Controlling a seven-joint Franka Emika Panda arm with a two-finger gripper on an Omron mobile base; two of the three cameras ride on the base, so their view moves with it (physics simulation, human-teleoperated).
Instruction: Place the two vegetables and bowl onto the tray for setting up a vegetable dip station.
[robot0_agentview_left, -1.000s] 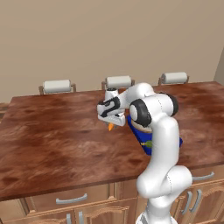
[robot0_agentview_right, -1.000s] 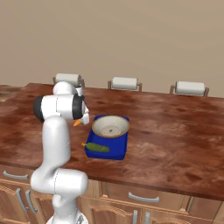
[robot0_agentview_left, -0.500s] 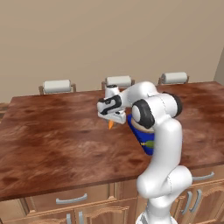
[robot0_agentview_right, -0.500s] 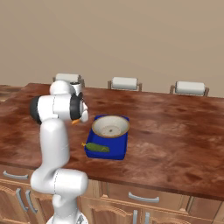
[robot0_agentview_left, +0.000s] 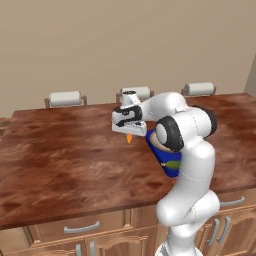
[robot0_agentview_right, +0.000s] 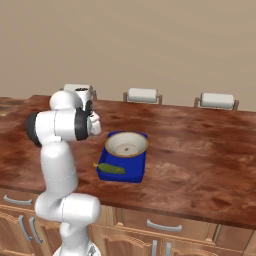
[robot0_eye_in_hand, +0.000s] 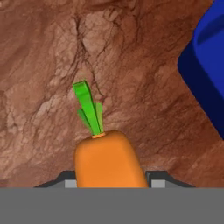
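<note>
**Carrot held in gripper above the counter, beside the tray**

The gripper (robot0_agentview_left: 129, 134) was found over the brown wooden counter (robot0_agentview_left: 65, 150), just to the left of the tray (robot0_agentview_left: 167, 160) as the left base view showed it. An orange carrot (robot0_agentview_left: 129, 138) hung point-down beneath the hand. In the hand view the carrot (robot0_eye_in_hand: 107, 157) sat between the two finger tips, its green top pointing away from the camera over the bare counter surface (robot0_eye_in_hand: 52, 65). The jaws were part-way closed and pinching the carrot on both sides; the finger tips themselves were mostly hidden behind it. Whether the carrot's tip touched the counter could not be determined.

The deep blue tray (robot0_agentview_right: 131, 167) lay flat on the counter (robot0_agentview_right: 200, 150), near its front edge. A corner of the tray (robot0_eye_in_hand: 205, 65) appeared at the right of the hand view, apart from the carrot.

The cream-white bowl (robot0_agentview_right: 126, 144) with the tan rim stood upright on the far part of the tray. The dark green cucumber (robot0_agentview_right: 111, 169) lay on the near part of the tray, in front of the bowl and apart from it. In the left base view the cucumber (robot0_agentview_left: 173, 164) was visible on the tray, and the arm hid most of the bowl.

Three chair backs (robot0_agentview_right: 142, 95) stood along the far side of the counter.
</note>
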